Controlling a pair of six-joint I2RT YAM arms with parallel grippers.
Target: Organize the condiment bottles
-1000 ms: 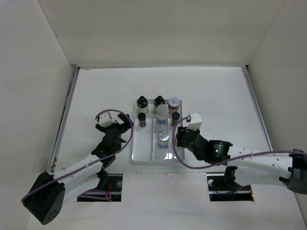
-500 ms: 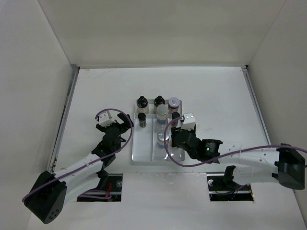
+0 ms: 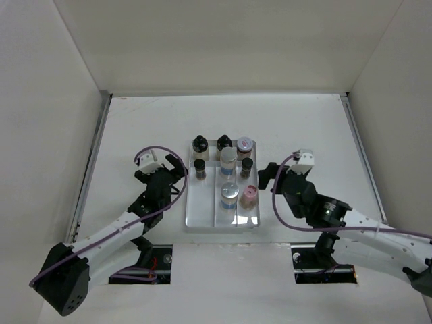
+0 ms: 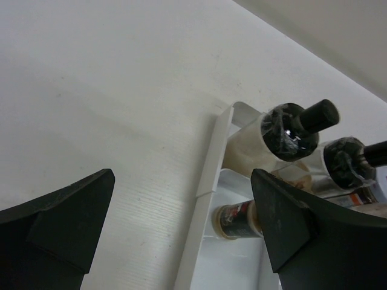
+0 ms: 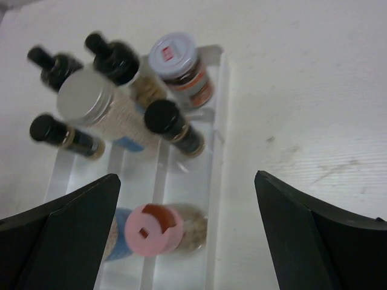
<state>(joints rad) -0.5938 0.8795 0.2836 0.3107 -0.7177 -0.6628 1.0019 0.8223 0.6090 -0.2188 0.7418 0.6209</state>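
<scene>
White tray (image 3: 202, 210) seen from above holds the bottles (image 3: 229, 158), and the pink-lidded jar (image 3: 249, 196) now stands uncovered in its right compartment, beside the blue-labelled one (image 3: 230, 194), because the right gripper (image 3: 264, 177) has drawn back to the tray's right with jaws apart; the left gripper (image 3: 174, 172) sits open at the tray's left, as before. Left wrist: its fingers (image 4: 60, 223) spread wide above the table (image 4: 91, 72), with two black-capped bottles (image 4: 290, 130) at the tray's far corner. Right wrist: fingers (image 5: 60, 229) wide apart, the pink-lidded jar low between them, inside the tray's right wall.
</scene>
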